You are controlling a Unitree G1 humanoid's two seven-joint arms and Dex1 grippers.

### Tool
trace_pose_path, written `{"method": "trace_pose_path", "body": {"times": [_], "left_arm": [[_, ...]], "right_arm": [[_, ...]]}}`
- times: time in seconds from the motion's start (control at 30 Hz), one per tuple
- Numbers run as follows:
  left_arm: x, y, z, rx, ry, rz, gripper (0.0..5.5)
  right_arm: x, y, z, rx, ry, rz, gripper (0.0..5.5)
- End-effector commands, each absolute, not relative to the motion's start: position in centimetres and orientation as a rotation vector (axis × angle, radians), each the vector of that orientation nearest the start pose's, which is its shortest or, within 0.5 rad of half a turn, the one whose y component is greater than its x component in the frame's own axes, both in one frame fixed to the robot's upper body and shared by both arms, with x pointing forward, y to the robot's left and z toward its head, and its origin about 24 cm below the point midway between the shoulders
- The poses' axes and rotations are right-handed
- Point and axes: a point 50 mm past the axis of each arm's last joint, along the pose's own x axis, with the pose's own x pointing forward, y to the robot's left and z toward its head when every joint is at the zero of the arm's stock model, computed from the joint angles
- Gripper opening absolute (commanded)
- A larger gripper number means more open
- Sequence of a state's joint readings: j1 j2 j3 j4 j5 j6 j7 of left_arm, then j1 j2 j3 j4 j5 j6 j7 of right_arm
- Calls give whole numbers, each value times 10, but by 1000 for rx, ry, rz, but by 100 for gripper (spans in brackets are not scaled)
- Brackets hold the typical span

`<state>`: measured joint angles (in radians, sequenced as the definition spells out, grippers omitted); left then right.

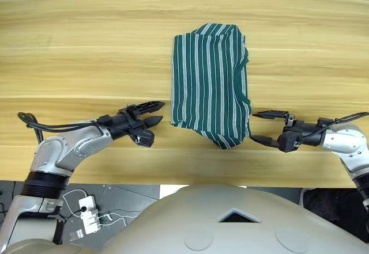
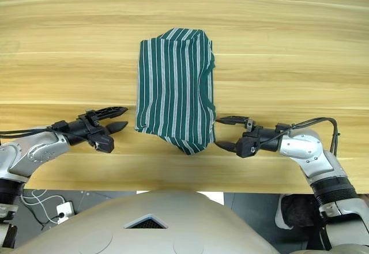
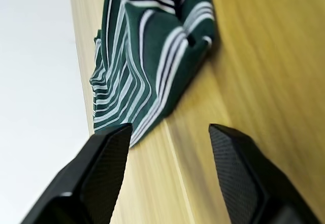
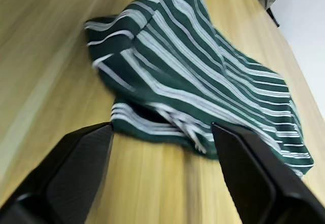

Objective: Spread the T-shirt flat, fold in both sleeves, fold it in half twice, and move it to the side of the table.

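Near the front edge of the wooden table (image 1: pixel 86 46), the green striped T-shirt (image 1: pixel 210 84) lies as a narrow layered oblong, sleeves seemingly tucked in, so the work appears to stand at the halving folds. The left gripper (image 1: pixel 160 110) and right gripper (image 1: pixel 253 126) flank its near end, just beside the cloth, fingers spread and holding nothing. Next, each likely must pinch a near corner and carry it to the far end. No brand, label or writing is legible.
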<state>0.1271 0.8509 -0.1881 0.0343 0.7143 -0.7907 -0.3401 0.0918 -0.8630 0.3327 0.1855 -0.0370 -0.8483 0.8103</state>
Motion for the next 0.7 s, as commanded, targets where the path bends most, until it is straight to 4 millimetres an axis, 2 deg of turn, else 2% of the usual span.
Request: {"method": "trace_pose_path", "body": {"times": [0.03, 0.3, 0.7], "left_arm": [[185, 202, 32, 1433, -239, -1177, 279], [168, 195, 26, 1308, -176, -1272, 279], [162, 191, 19, 1287, -136, -1322, 279]], "right_arm": [[178, -195, 32, -851, -114, 1397, 360], [188, -192, 30, -837, -115, 1360, 360], [188, -190, 27, -818, -95, 1366, 360]]}}
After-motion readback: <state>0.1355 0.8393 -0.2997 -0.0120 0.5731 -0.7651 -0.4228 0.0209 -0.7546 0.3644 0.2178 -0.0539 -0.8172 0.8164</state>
